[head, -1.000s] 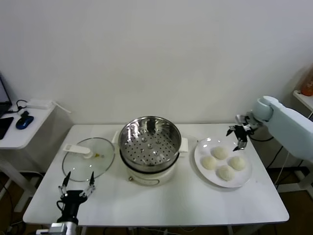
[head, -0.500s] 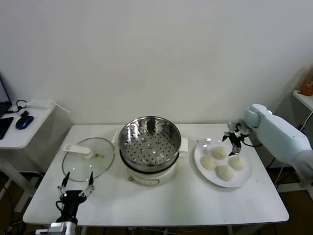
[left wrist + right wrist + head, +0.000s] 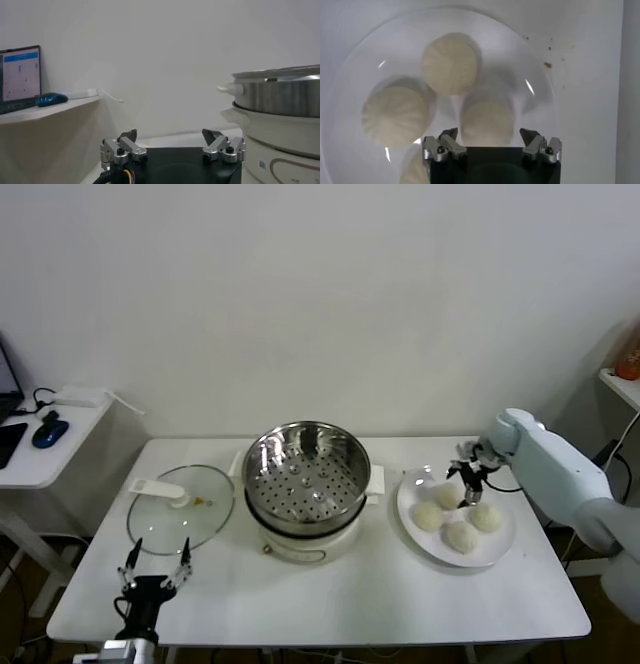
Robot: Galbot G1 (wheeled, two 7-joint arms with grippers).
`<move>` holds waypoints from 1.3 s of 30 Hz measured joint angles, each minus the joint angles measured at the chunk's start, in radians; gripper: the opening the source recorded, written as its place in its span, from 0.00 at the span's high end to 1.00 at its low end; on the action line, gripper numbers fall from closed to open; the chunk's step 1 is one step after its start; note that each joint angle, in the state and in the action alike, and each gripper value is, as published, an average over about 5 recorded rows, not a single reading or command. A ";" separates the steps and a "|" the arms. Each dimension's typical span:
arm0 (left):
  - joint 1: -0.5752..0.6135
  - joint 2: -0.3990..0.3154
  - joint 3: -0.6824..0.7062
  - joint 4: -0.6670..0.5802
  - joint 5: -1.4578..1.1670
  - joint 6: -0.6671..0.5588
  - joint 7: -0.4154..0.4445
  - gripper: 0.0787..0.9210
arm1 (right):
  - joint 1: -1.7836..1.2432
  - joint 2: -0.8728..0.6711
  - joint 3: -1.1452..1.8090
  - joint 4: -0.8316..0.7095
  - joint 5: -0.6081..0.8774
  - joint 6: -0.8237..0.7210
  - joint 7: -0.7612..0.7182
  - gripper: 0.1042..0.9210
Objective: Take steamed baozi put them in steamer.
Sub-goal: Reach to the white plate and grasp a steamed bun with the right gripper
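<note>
Several cream-white steamed baozi [image 3: 428, 516] lie on a white plate [image 3: 493, 551] at the right of the table. My right gripper [image 3: 467, 482] hangs open just above the plate's far side. In the right wrist view one baozi [image 3: 487, 122] lies below and between the spread fingers of that gripper [image 3: 489, 134], untouched, with others [image 3: 451, 62] [image 3: 395, 116] farther off. The steamer [image 3: 306, 474], a shiny steel pot with a perforated tray on a cream base, stands at the table's middle and holds no buns. My left gripper [image 3: 155, 569] waits open near the front left edge.
A round glass lid [image 3: 181, 506] with a white handle lies left of the steamer. A side table [image 3: 40, 454] with a blue mouse stands at the far left. The left wrist view shows the steamer's wall [image 3: 280, 100] ahead of the left gripper [image 3: 170, 135].
My right gripper has moved left and down, from beyond the plate's far right rim to above the buns at its far side. It stayed open. The left arm has not moved.
</note>
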 measured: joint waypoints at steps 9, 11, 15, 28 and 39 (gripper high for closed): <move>0.006 0.000 0.000 0.000 0.000 -0.003 -0.001 0.12 | -0.006 0.017 0.030 -0.029 -0.018 0.002 0.000 0.14; 0.007 0.000 -0.001 0.001 0.000 -0.004 -0.002 0.12 | -0.006 0.020 0.036 -0.033 -0.021 0.003 -0.001 0.17; 0.008 -0.001 -0.001 0.001 0.000 -0.005 -0.002 0.12 | -0.007 0.022 0.045 -0.041 -0.026 0.004 -0.004 0.23; 0.012 -0.002 -0.003 0.006 0.000 -0.008 -0.002 0.12 | -0.008 0.017 0.058 -0.040 -0.034 0.012 -0.012 0.28; 0.012 -0.002 -0.006 0.005 0.000 -0.009 -0.003 0.12 | 0.027 -0.022 0.010 0.052 -0.010 0.025 -0.029 0.29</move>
